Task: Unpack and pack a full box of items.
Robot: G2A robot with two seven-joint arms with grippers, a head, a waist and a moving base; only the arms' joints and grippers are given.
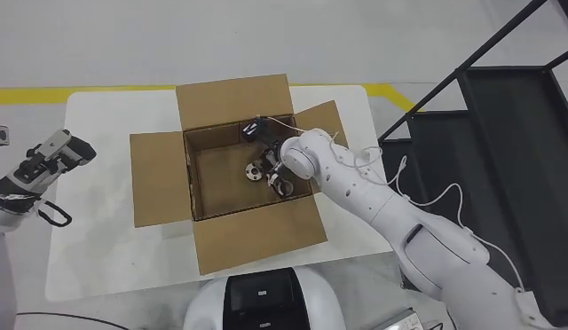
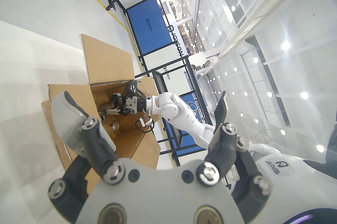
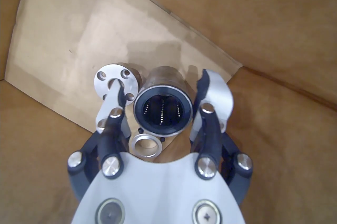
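An open cardboard box [image 1: 160, 179] stands on the white table [image 1: 106, 241]. My right gripper [image 3: 162, 80] is down inside it, open, with one finger on each side of a dark cylindrical bearing [image 3: 163, 109] and a small gap on both sides. A silver flanged part [image 3: 104, 86] lies right beside the bearing, partly behind one finger. A loose metal ring [image 3: 146, 145] rests on the box floor close to the wrist. My left gripper [image 1: 67, 148] hangs open and holds nothing, above the table's left edge. In the left wrist view the box [image 2: 110, 64] and the bearing [image 2: 106, 105] appear far off.
All four box flaps are folded outward; the near flap [image 1: 257, 237] overhangs toward the table's front. A black stepped metal frame [image 1: 497, 135] stands just right of the table. White table surface lies bare left of the box.
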